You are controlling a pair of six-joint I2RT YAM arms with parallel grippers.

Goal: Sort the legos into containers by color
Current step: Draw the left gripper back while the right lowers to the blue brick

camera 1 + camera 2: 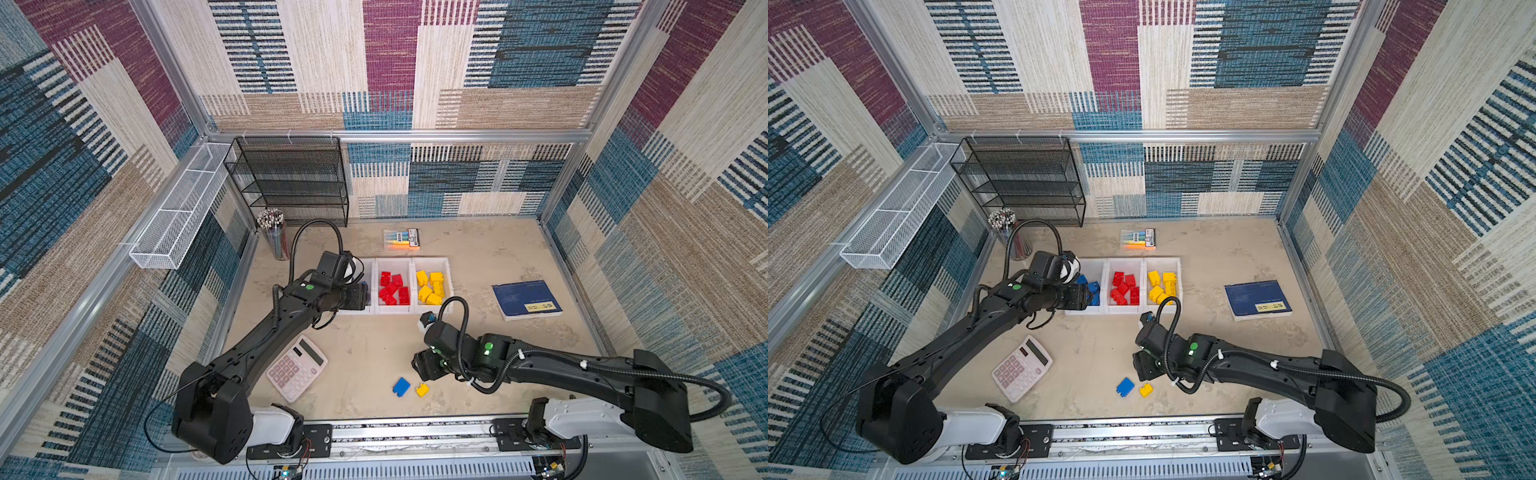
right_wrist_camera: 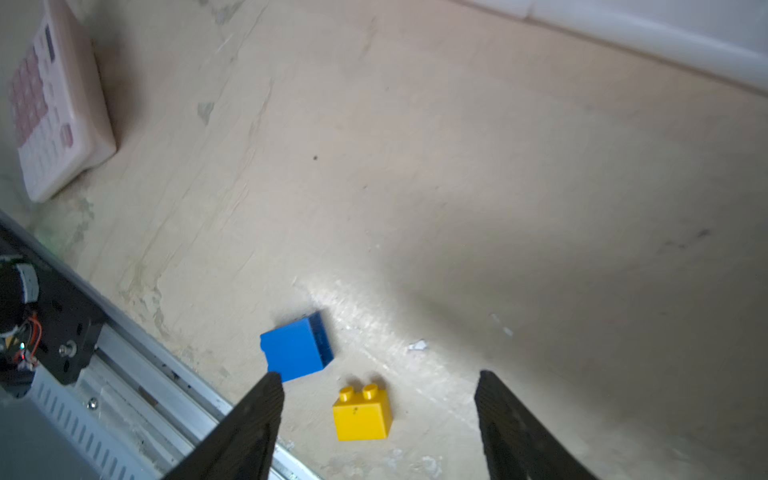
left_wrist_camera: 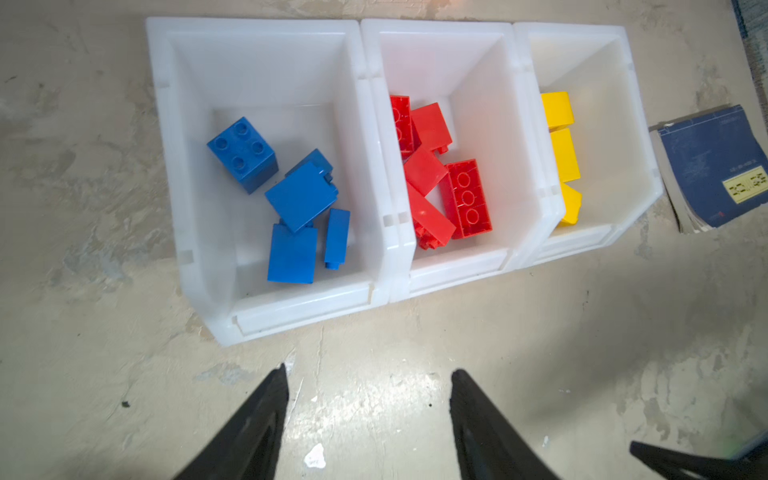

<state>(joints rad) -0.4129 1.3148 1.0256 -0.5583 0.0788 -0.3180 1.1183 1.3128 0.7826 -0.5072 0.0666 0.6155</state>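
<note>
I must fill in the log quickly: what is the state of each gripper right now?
Left gripper: open, holding nothing.
Right gripper: open, holding nothing; the yellow brick lies loose below it.

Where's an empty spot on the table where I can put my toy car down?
Biggest bare patch: the middle of the table, between the calculator, the bins and the right gripper. Another lies behind the book, right of the highlighters. Crowded: the front, where the blue brick and yellow brick lie by that gripper, and inside the bins.
</note>
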